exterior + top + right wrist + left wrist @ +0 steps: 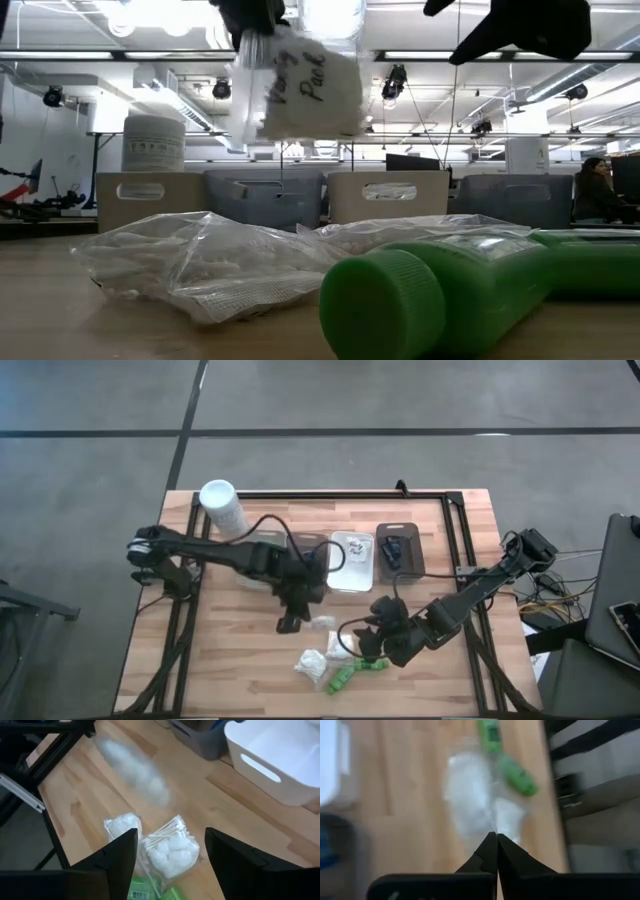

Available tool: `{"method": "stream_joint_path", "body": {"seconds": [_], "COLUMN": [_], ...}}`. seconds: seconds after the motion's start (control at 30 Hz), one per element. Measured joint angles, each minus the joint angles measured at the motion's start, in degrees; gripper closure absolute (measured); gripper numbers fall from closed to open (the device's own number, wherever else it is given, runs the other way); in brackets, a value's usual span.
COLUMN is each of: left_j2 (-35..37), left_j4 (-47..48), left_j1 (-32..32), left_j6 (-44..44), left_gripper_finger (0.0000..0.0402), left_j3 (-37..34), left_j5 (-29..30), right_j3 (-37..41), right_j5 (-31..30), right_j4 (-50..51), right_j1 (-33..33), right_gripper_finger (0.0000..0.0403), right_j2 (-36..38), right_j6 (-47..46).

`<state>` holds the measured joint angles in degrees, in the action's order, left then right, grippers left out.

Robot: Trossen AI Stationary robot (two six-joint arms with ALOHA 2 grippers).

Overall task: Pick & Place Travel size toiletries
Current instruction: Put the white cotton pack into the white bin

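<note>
My left gripper (292, 620) is shut on a clear packet of white puffs (305, 85), labelled "Vanity Pack", which hangs in the air above the table's middle. Two more clear packets of white puffs (312, 663) lie flat on the wood near the front edge. Bright green bottles (345, 677) lie on their sides beside them, one close to the low view (430, 290). My right gripper (171, 834) hovers open above the lying puff packets (170, 851) and touches nothing. Small dark items (392, 547) sit in the dark tray. I see no razors. My left gripper (496, 837) pinches the clear packet between its two shut fingers. It holds the packet's upper corner (250, 45) from above. The packet (470, 795) is lifted clear of the table and hangs below the fingers.
A tall white cylinder (222, 507) stands at the far left. A white tray (352, 560) and a dark tray (400, 565) sit at the far middle, with a bluish tray (262, 575) under my left arm. A black frame rail (465, 550) borders the table.
</note>
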<state>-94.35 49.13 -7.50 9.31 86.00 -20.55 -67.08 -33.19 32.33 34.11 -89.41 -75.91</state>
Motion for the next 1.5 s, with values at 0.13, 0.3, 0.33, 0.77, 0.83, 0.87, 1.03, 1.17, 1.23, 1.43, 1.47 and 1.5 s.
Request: {"method": "stream_joint_path", "body": {"seconds": [0.13, 0.3, 0.33, 0.77, 0.83, 0.87, 1.03, 1.17, 1.23, 1.43, 1.47, 1.5], "left_j2": [0.0, 0.0, 0.0, 0.71, 0.74, 0.74, 0.74, 0.74, 0.74, 0.74, 0.74, 0.74], "left_j4": [-2.95, -10.34, -12.9, -27.08, -30.61, -32.78, -43.27, -49.54, -50.91, -52.55, -52.9, -53.3], "left_j1": [3.35, 5.95, 6.4, 15.38, 16.47, 17.08, 19.73, 20.66, 20.8, 20.8, 20.78, 20.78], "left_j6": [4.67, 12.2, 14.51, 23.67, 25.24, 26.38, 31.8, 35.39, 36.04, 36.32, 36.36, 36.44], "left_gripper_finger": [0.0401, 0.0401, 0.0401, 0.0401, 0.0401, 0.0401, 0.0401, 0.0401, 0.0401, 0.0401, 0.0401, 0.0401], "left_j3": [0.0, 0.0, 0.0, -0.02, -0.02, -0.02, -0.04, -0.04, 0.15, 0.21, 0.2, 0.18], "left_j5": [-10.38, -20.18, -21.91, -31.99, -32.55, -32.83, -34.31, -35.42, -35.76, -35.92, -35.92, -35.9], "right_j3": [-0.23, -0.38, -0.38, 0.85, 2.04, 2.87, 10.23, 16.72, 19.31, 22.44, 22.44, 22.44], "right_j5": [0.0, 0.0, -0.02, -9.88, -16.22, -19.65, -36.15, -45.78, -48.64, -45.41, -43.57, -41.64], "right_j4": [-0.15, -0.4, -0.95, -3.8, -6.02, -7.94, -25.69, -46.65, -56.92, -78.41, -80.89, -83.33], "right_j1": [0.0, 0.03, 0.13, 3.93, 4.92, 5.44, 7.62, 7.63, 7.38, 4.01, 3.02, 1.99], "right_gripper_finger": [0.0162, 0.0143, 0.0138, 0.0127, 0.0134, 0.0137, 0.0144, 0.0138, 0.0134, 0.0133, 0.0135, 0.0138], "right_j2": [0.0, 0.0, 0.0, 0.89, 0.9, 0.9, 0.82, 0.2, -0.13, -0.15, -0.15, -0.15], "right_j6": [2.42, 2.7, 3.01, -11.82, -19.8, -23.86, -37.7, -35.23, -30.85, -10.58, -7.96, -5.55]}}
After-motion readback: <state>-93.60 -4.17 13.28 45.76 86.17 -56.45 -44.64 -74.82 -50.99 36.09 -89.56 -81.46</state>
